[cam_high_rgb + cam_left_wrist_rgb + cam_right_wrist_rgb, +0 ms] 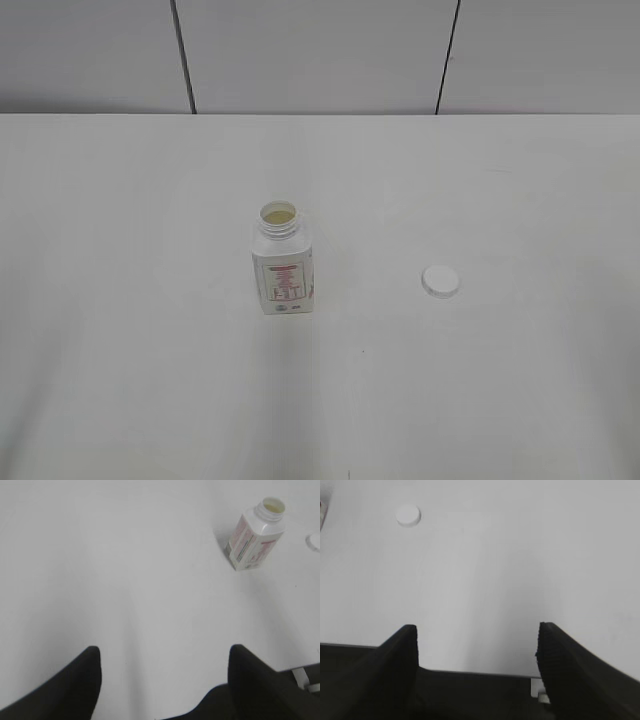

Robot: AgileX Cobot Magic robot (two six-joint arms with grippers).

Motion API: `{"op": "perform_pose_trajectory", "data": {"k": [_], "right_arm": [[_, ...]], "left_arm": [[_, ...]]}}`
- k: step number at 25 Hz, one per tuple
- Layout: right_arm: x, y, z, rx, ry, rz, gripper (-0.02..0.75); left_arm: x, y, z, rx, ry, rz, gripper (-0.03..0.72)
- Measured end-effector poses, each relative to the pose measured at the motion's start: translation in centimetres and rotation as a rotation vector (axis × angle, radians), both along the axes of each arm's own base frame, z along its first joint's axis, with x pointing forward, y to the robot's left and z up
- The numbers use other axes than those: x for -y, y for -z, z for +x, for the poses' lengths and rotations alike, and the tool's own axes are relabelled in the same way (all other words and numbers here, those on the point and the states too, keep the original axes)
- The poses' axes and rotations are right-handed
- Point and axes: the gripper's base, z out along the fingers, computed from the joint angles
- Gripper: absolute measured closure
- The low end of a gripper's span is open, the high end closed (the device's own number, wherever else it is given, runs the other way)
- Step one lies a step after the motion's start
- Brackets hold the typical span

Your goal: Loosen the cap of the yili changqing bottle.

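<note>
The yili changqing bottle (282, 270) stands upright near the table's middle, white with pink-red print, its neck open and uncapped. It also shows in the left wrist view (255, 535) at the upper right. The white cap (440, 281) lies flat on the table to the bottle's right, apart from it. It shows in the right wrist view (408, 515) at the upper left. My left gripper (162, 655) is open and empty, far back from the bottle. My right gripper (477, 632) is open and empty, near the table's front edge, far from the cap. Neither gripper shows in the exterior view.
The white table (150, 350) is bare apart from the bottle and cap. A grey panelled wall (320, 50) runs behind the far edge. The table's front edge (470, 672) shows in the right wrist view.
</note>
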Motion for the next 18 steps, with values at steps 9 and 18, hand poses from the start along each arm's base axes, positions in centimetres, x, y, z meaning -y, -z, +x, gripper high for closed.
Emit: {"op": "perform_pose_trajectory", "data": {"k": [9, 18], "right_arm": [[0.2, -0.2, -4.0, 0.247, -0.001, 0.018, 0.153], [0.2, -0.2, -4.1, 0.251, -0.002, 0.02, 0.153]], "left_arm": [[0.0, -0.1, -3.2, 0.191, 0.002, -0.002, 0.203], [0.0, -0.1, -3.2, 0.19, 0.003, -0.004, 0.203]]}}
